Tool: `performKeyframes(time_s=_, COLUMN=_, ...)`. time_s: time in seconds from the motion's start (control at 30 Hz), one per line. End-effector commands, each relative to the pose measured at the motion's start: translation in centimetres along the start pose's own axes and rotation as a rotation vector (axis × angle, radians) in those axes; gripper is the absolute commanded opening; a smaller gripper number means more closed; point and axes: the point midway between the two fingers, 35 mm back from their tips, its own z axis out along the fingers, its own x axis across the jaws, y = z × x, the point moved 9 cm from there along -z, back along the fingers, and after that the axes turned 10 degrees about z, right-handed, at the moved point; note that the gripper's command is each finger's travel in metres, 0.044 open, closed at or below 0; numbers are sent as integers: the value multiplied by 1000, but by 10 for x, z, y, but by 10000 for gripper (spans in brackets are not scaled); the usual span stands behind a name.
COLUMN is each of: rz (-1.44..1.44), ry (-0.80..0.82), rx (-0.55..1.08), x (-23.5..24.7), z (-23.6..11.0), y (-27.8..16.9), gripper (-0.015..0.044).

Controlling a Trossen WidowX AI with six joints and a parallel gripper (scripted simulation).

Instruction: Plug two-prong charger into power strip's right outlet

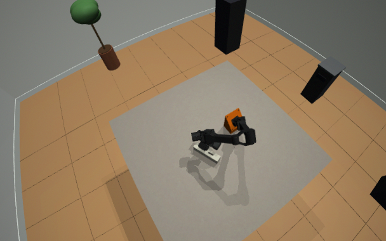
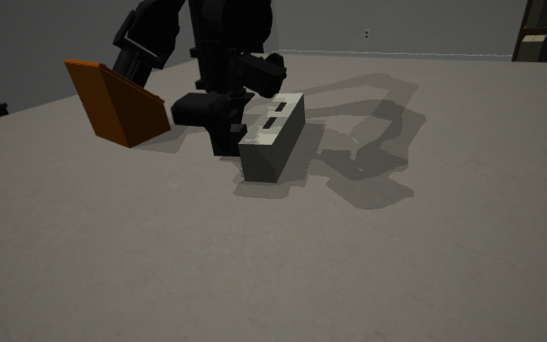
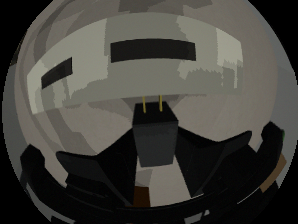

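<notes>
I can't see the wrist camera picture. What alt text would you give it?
A dark two-prong charger, clamped in the robot's black gripper, points its two brass prongs at the pale top of a power strip, just short of a dark outlet slot. A second slot lies to the left, and the round fisheye view bends everything.
</notes>
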Motion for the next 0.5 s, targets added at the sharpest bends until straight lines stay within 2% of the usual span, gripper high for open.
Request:
performKeyframes(time_s=0.0, rz=6, ry=4, rx=0, x=0, z=0, y=1, gripper=0)
performKeyframes(time_s=0.47, rz=6, ry=4, rx=0, x=1, z=0, y=3, gripper=0)
